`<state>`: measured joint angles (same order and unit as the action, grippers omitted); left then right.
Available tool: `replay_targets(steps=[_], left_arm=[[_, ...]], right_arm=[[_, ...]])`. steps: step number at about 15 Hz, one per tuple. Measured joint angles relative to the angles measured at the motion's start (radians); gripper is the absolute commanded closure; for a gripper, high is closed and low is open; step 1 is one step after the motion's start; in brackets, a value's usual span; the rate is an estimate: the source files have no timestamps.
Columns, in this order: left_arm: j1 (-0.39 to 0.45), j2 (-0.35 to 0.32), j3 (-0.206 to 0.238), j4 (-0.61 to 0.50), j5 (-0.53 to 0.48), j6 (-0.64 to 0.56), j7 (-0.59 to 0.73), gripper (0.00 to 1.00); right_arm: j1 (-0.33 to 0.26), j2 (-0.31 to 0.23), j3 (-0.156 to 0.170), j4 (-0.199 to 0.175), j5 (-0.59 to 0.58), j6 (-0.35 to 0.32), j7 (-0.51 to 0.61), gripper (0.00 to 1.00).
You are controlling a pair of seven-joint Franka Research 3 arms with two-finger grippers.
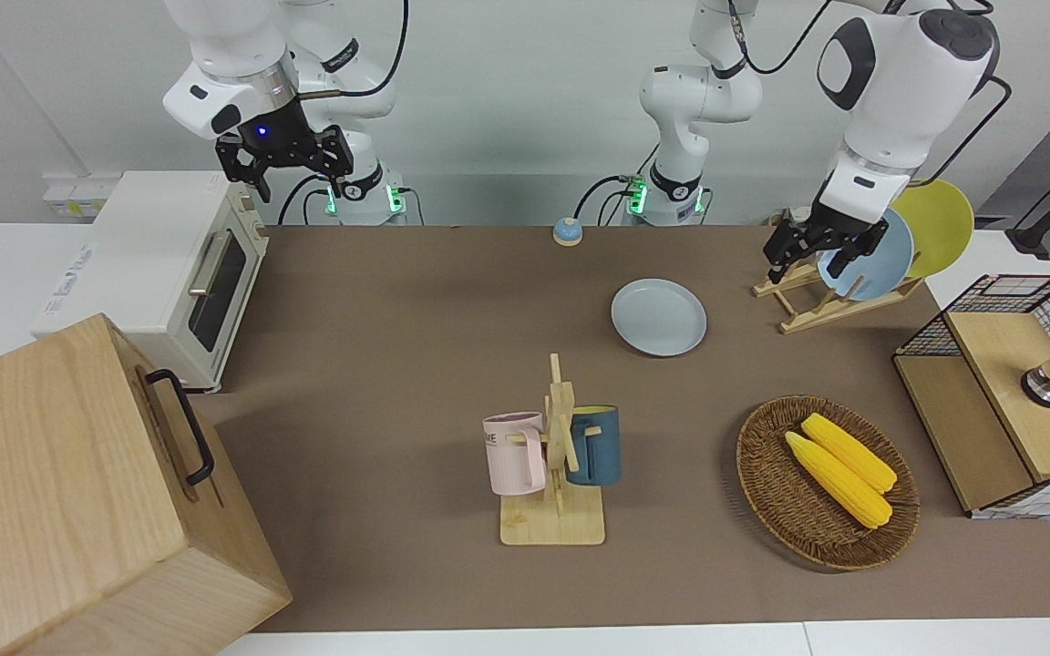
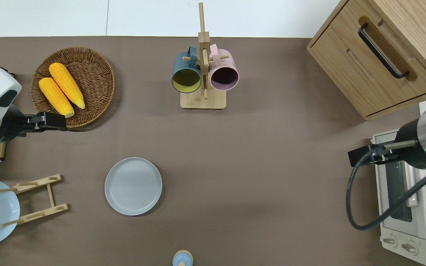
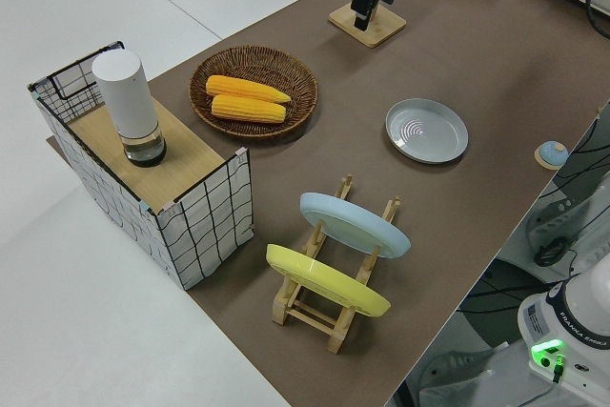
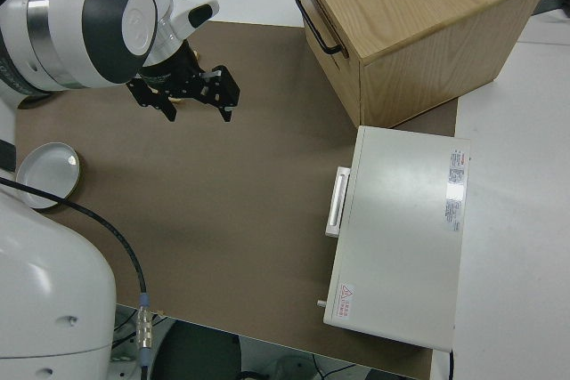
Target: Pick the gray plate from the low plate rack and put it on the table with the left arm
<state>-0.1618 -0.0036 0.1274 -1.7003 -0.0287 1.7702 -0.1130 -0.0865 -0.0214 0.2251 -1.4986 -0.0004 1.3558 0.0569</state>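
- Gray plate (image 2: 133,186) lay flat on the brown mat of the tabletop (image 2: 272,166), touching nothing, at about three o'clock from the low plate rack (image 2: 37,199) in the overhead view.
- That rack held a blue plate (image 1: 867,255) and a yellow plate (image 1: 935,226), both leaning in its slots toward the table's nearby side edge.
- Left tool (image 2: 52,121) hung in the air with its fingers spread and nothing between them, over the mat at the six o'clock edge of the wicker basket (image 2: 98,79), at about eleven o'clock from the gray plate and well apart from it.
- Two corn cobs (image 2: 61,88) lay side by side in the basket.
- A mug stand (image 2: 202,99) with a dark blue and a pink mug stood at about one o'clock from the gray plate.
- Right arm was parked, its tool (image 1: 284,155) spread and empty.
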Motion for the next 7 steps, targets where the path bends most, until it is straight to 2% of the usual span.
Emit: replay_targets(steps=[7], left_arm=[[0.000,0.001,0.000,0.009,0.005,-0.001,0.036,0.00]], right_arm=[[0.000,0.000,0.000,0.000,0.000,0.000,0.000,0.011]])
